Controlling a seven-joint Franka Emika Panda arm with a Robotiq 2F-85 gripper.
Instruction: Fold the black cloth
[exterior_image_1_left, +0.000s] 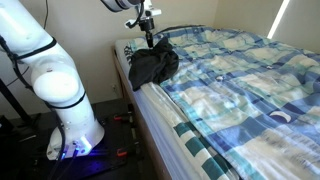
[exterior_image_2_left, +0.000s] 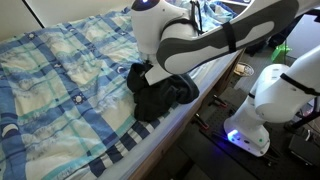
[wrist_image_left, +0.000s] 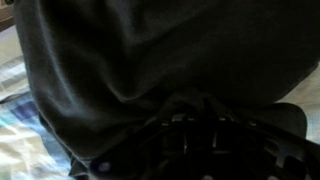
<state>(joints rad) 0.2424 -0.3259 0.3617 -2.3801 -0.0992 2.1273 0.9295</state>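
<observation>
Black cloth (exterior_image_1_left: 155, 66) sits bunched in a heap at the corner of the bed, on the blue plaid quilt (exterior_image_1_left: 240, 70), close to the striped mattress edge (exterior_image_1_left: 165, 115) on the robot's side. No flat spread and no clean hem to read. We judge the heap has no clear long axis as it lies, though in an exterior view its bulk (exterior_image_2_left: 160, 98) sags out toward the bed edge. The heap rises to a peak, and the gripper (exterior_image_1_left: 149, 40) meets it just beside that peak, so the cloth lies straight below the fingers, touching, not off to a side. In the wrist view dark fabric (wrist_image_left: 150, 60) fills nearly the whole frame, pressed up near the lens, with a sliver of quilt at the left. The fingers are lost against it. They are nearly shut. The tented shape hints at a hold, nothing firmer. The arm (exterior_image_2_left: 200, 40) reaches from its white base (exterior_image_1_left: 60, 90) beside the bed, arches high over the corner, and points the wrist about straight down. From one side the arm's bulk screens most of the gripper. Our read: folding turns on drawing an edge away from the bed edge, inward over open quilt, and the cloth needs flattening first.
</observation>
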